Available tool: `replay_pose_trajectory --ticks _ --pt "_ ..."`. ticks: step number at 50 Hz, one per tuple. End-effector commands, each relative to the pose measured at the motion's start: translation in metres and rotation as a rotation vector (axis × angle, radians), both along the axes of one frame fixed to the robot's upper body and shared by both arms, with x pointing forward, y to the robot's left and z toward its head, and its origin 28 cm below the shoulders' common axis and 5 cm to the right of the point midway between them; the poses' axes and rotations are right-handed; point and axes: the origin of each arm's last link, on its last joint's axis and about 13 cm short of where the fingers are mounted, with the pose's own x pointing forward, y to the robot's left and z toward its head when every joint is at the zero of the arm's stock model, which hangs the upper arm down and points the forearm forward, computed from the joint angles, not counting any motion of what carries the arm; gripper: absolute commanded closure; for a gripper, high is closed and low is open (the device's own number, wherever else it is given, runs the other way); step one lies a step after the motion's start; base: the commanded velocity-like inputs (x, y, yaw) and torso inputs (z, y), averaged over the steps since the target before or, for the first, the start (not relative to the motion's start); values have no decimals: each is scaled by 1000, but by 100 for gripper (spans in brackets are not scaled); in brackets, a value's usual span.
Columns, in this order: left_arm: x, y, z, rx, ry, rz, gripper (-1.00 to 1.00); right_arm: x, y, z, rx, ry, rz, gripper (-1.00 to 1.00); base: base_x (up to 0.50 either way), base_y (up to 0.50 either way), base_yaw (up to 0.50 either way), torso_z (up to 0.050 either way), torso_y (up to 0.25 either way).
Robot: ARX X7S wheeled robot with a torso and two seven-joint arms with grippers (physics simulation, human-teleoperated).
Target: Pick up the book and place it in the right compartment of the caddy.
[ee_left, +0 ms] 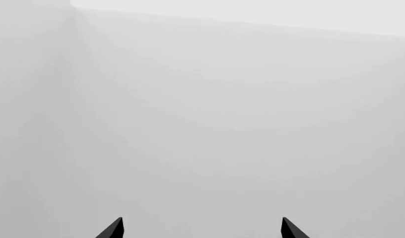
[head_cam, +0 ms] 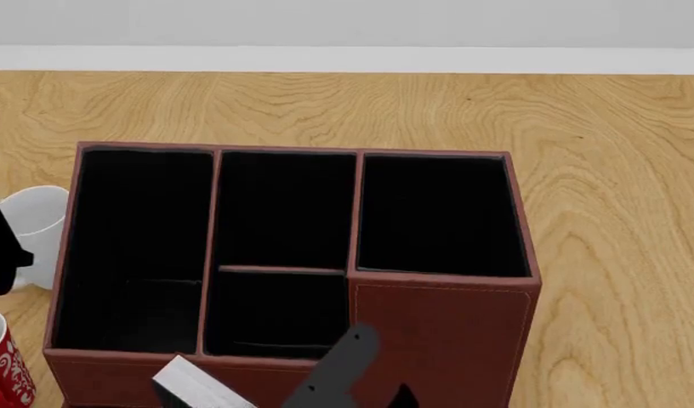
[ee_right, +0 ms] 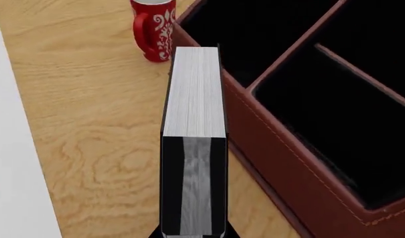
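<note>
Book-transfer target, the caddy [head_cam: 438,331], stands on the wooden table [head_cam: 619,170]; its right compartment [head_cam: 438,212] lies ahead of the book [ee_right: 196,94], gripped in the right gripper [ee_right: 194,233], long axis pointing away, outside the front wall. Left gripper [ee_left: 201,229] is spread, empty.

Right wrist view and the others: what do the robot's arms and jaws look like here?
Little shows. In the left wrist view, the left gripper appears only as two black, pointed tips. In the right wrist view, the right gripper shows just small black tips at the picture's edge. The head view shows a dark grey, angular arm link. No cables or markings are visible.
</note>
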Motion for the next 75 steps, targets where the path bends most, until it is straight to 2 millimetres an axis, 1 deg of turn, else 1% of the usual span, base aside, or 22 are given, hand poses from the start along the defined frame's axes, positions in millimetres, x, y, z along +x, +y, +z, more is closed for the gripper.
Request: replay_pose_trajectory --ticks 1,17,21,28,32,46,50,57,60,61,64,65,67,74,75 --pt "-2 1 2 4 -7 6 -100 -10 -3 25 39 -77 19 100 0 0 0 0 0" --pt "-1 0 2 5 -6 8 -100 -21 -7 67 126 -182 24 100 0 0 0 0 1" --pt "-2 1 1 3 -6 11 -100 -27 -6 80 151 -221 34 100 0 0 0 0 3" --pt "-2 1 0 0 -5 12 -100 -25 -9 89 162 -261 5 100 0 0 0 0 0" --pt "-2 2 0 0 -4 14 -100 -25 -9 98 180 -293 -6 100 0 0 0 0 2" --pt "-3 1 0 -1 -4 9 -100 -26 -17 155 280 -499 -75 100 0 0 0 0 1" --pt "-2 1 0 -1 -4 7 -100 -24 -20 171 296 -547 -86 100 0 0 0 0 2" --pt "-3 1 3 -4 -16 1 -100 -12 -25 203 302 -587 -89 100 0 0 0 0 0" --pt "-3 1 3 -7 -17 0 -100 -1 -25 217 303 -589 -95 100 0 0 0 0 3" --pt "-3 1 3 -7 -18 -1 -100 7 -24 225 292 -612 -117 100 0 0 0 0 0" --pt "-3 2 6 -8 -25 -1 -100 16 -21 242 336 -580 -114 100 0 0 0 0 0" --pt "-3 2 6 -8 -27 -1 -100 20 -21 246 321 -600 -121 100 0 0 0 0 0" --pt "-3 2 7 -9 -31 -2 -100 29 -19 254 342 -574 -133 100 0 0 0 0 0" --pt "-3 3 8 -11 -36 -6 -100 67 -20 274 299 -570 -240 100 0 0 0 0 1" --pt "-3 2 8 -12 -37 -6 -100 73 -21 278 317 -540 -267 100 0 0 0 0 0"
